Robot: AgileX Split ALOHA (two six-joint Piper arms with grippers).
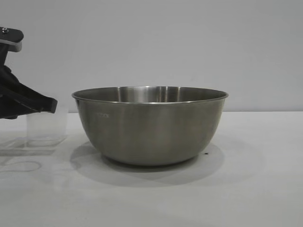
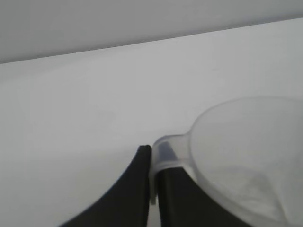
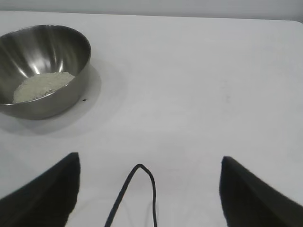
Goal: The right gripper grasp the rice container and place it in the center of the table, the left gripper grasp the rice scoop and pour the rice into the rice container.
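The rice container (image 1: 149,124), a large steel bowl, stands in the middle of the table (image 1: 255,189). In the right wrist view the rice container (image 3: 71,47) holds a pale heap of rice (image 3: 43,85) on its bottom. The rice scoop (image 1: 46,127), a small clear plastic cup, stands upright on the table to the left of the bowl and looks empty. My left gripper (image 1: 52,105) is shut on its loop handle; the left wrist view shows the left gripper (image 2: 154,153) pinching the handle beside the rice scoop (image 2: 246,151). My right gripper (image 3: 150,163) is open over bare table, well away from the bowl.
A thin black cable loop (image 3: 142,179) hangs between the right gripper's fingers. A tiny dark speck (image 1: 207,153) lies on the table by the bowl's base. A plain grey wall backs the table.
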